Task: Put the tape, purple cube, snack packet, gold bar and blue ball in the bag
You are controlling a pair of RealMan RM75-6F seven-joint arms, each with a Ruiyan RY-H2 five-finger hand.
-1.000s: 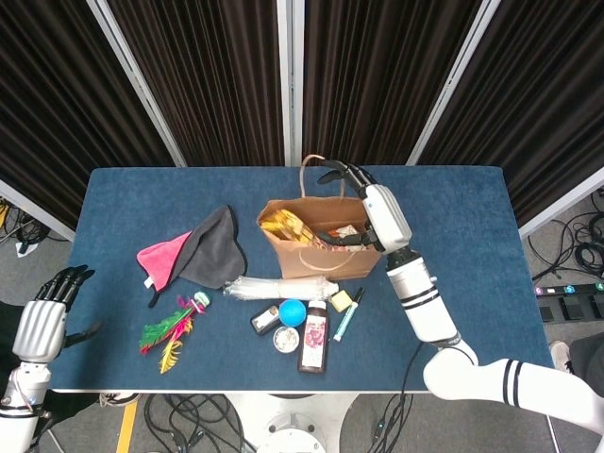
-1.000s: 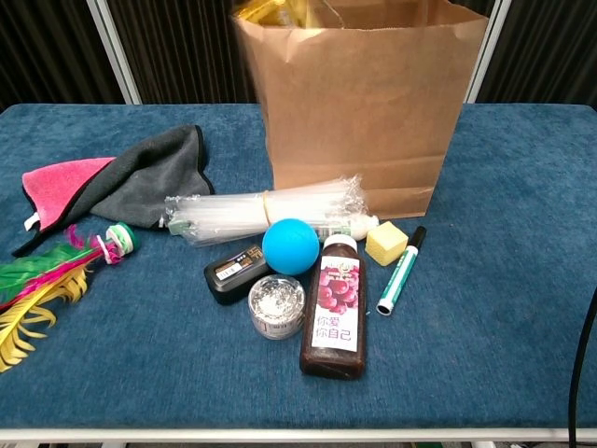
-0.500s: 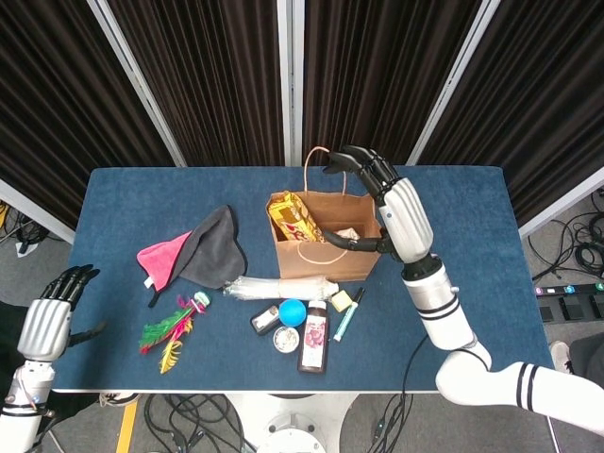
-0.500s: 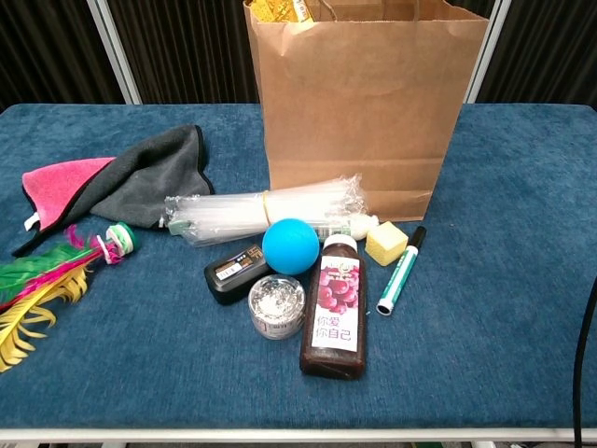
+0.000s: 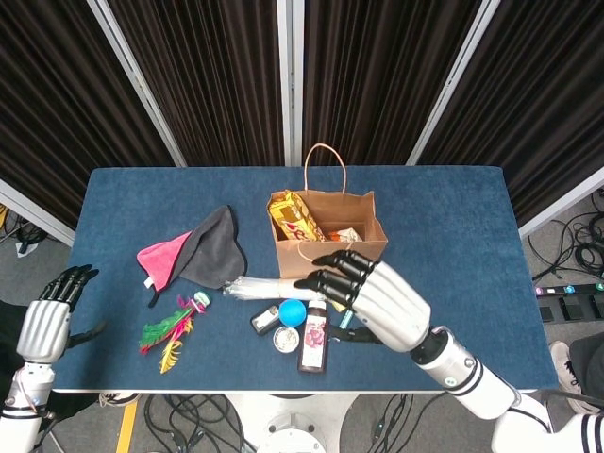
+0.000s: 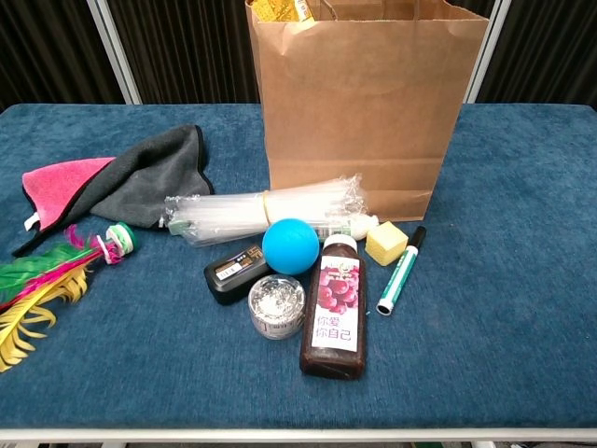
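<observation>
The brown paper bag (image 5: pixel 351 247) (image 6: pixel 368 103) stands upright at mid-table. A yellow snack packet (image 5: pixel 293 216) (image 6: pixel 278 8) sticks up inside it on its left side. The blue ball (image 5: pixel 292 311) (image 6: pixel 290 245) lies in front of the bag, and a small round tub of silvery things (image 5: pixel 284 339) (image 6: pixel 277 305) lies just nearer than the ball. My right hand (image 5: pixel 370 296) hovers in front of the bag, right of the ball, with its fingers spread and nothing in it. The chest view does not show it. My left hand (image 5: pixel 45 322) hangs off the table's left front corner, fingers extended and empty.
Around the ball lie a clear plastic bundle (image 6: pixel 266 213), a black bar (image 6: pixel 237 273), a dark juice bottle (image 6: pixel 336 308), a yellow block (image 6: pixel 386 243) and a green marker (image 6: pixel 401 271). A grey and pink cloth (image 6: pixel 140 182) and a feathered shuttlecock (image 6: pixel 47 280) lie to the left.
My right hand has come away from the bag's opening and moved toward the front, over the items before the bag. The bag, tilted a second ago, stands straight. The left hand barely moved.
</observation>
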